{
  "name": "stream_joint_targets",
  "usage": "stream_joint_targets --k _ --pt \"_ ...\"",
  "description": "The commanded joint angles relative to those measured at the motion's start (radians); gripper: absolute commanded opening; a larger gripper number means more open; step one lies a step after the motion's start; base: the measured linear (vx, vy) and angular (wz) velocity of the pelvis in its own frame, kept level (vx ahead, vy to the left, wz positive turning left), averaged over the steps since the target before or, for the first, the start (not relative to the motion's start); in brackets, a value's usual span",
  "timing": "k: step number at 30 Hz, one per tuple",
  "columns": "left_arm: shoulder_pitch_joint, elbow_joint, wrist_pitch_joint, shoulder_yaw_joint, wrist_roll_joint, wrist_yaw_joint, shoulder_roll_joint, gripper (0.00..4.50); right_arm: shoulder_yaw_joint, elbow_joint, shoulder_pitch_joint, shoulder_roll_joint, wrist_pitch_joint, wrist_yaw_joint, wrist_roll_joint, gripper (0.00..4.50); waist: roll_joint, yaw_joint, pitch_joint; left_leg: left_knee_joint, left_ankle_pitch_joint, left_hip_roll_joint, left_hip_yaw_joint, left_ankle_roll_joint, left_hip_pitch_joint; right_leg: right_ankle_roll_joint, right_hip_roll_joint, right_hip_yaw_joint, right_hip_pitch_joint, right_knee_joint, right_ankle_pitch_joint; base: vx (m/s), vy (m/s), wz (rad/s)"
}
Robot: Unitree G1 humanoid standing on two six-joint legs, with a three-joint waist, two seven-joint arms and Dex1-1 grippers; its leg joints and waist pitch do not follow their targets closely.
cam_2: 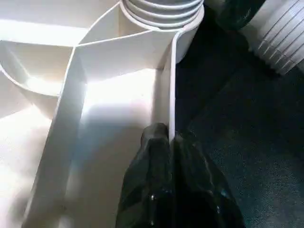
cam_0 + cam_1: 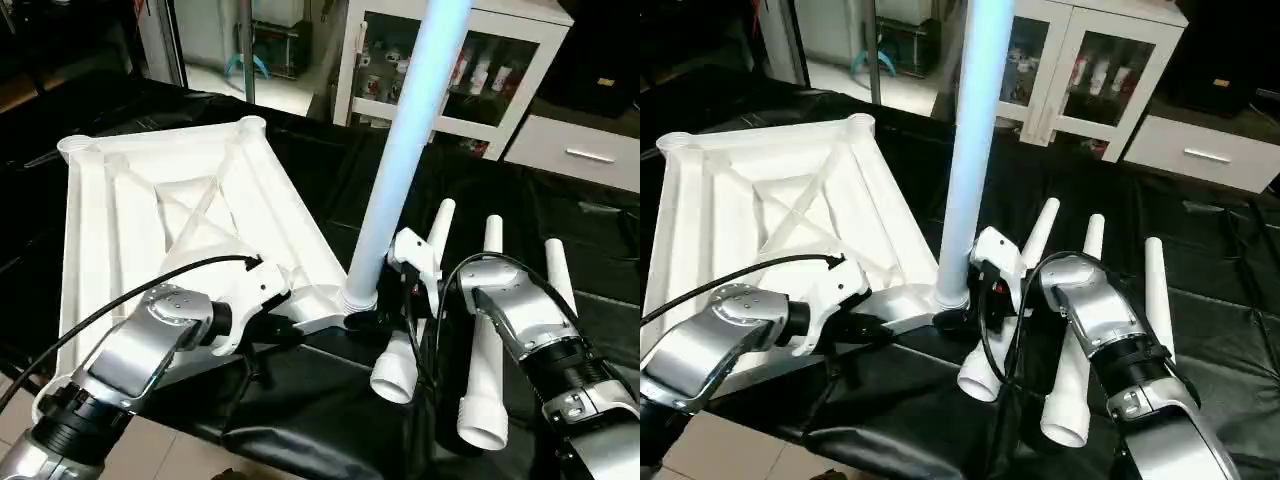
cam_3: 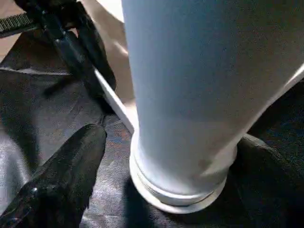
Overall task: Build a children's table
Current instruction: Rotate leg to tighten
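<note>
From the head camera, the white table top (image 2: 190,200) lies upside down on the black-covered bench (image 2: 330,420), ribs up. One leg (image 2: 400,150) stands upright in the near corner socket (image 2: 358,298), rising out of the top of the picture. Three more legs (image 2: 490,330) lie side by side on the black cover just right of that socket, wide ends toward the robot. The left arm (image 2: 150,345) reaches in from the lower left, forearm slanting up and rightward, wrist bent so the left gripper (image 2: 285,330) sits at the near rim of the top, beside the socket. The right arm (image 2: 1110,330) comes from the lower right, elbow bent, its wrist turned inward so the right gripper (image 2: 975,300) sits low at the foot of the standing leg. A white cabinet (image 2: 450,60) with glass doors stands behind the bench. In the left wrist view, the two black fingers (image 1: 152,190) are pressed together on the thin side wall of the top, one each side, with the ribbed base of the leg in its socket just beyond. In the right wrist view, the standing leg looms close; one black finger (image 3: 66,175) lies off to its side, clear of it, the pincer spread wide and holding nothing, and the left gripper shows beyond at the rim.
</note>
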Motion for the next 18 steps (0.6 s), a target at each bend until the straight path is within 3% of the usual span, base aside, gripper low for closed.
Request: stream_joint_targets --k 1,6,18 --pt "-0.001 -0.039 0.004 -0.026 -0.039 -0.037 -0.012 0.0 0.01 -0.014 -0.003 -0.009 -0.006 0.006 -0.014 4.25 0.007 -0.003 -0.055 -0.079 -0.166 0.04 -0.008 0.024 0.002 -0.196 -0.062 0.057 0.058 -0.067 -0.243 0.0 0.0 0.0" --pt "0.003 -0.042 0.006 -0.025 -0.037 -0.04 -0.005 0.0 0.015 0.017 -0.018 -0.001 -0.024 -0.007 -0.031 4.25 0.004 -0.003 -0.057 -0.076 -0.137 0.039 -0.007 0.026 0.0 -0.206 -0.06 0.057 0.058 -0.062 -0.198 0.0 0.0 0.0" --pt "0.008 -0.043 0.009 -0.025 -0.037 -0.041 -0.001 0.0 0.013 0.024 -0.019 0.005 -0.021 -0.004 -0.027 3.04 0.004 -0.002 -0.057 -0.075 -0.125 0.039 -0.007 0.033 0.001 -0.209 -0.06 0.057 0.059 -0.06 -0.191 0.0 0.0 0.0"
